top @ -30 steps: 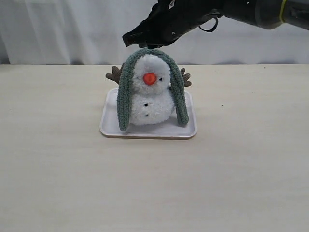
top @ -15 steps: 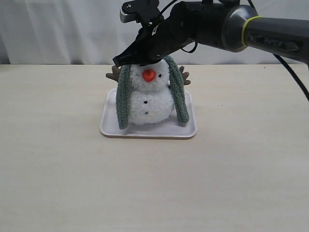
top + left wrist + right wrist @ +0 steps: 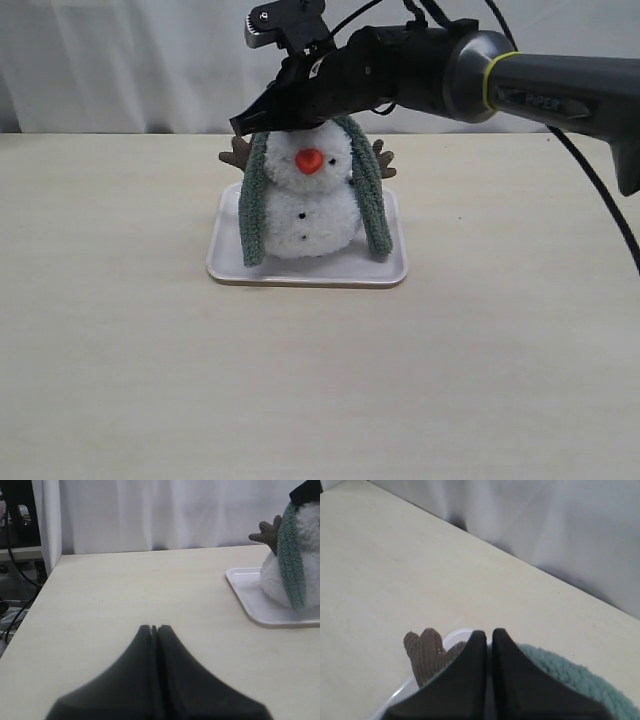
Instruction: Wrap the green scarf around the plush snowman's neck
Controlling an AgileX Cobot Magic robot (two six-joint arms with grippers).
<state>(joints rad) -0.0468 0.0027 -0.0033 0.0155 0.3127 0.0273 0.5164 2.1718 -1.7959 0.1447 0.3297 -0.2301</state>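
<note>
The plush snowman (image 3: pixel 305 215) sits upright on a white tray (image 3: pixel 390 272). The green scarf (image 3: pixel 372 200) lies over the top of its head, and both ends hang down past its sides to the tray. The neck (image 3: pixel 306 186) is bare at the front. My right gripper (image 3: pixel 243 124) is shut and lies on the scarf at the top left of the head, its tips just above the left twig arm (image 3: pixel 422 650). In the right wrist view the scarf (image 3: pixel 560 675) shows beneath the shut fingers (image 3: pixel 489 632), with nothing visible between them. My left gripper (image 3: pixel 155 627) is shut and empty, well above the table, left of the tray (image 3: pixel 250 605).
The tray rests on a pale wooden table (image 3: pixel 150 350) with a white curtain (image 3: pixel 120 60) behind it. The right arm reaches in from the upper right, above the snowman. In the left wrist view the table's left edge (image 3: pixel 30 610) drops off to cables and a stand.
My right gripper came down from above the head onto the scarf at the head's top left and shut. The head sits about as high as before. The scarf ends hang as before.
</note>
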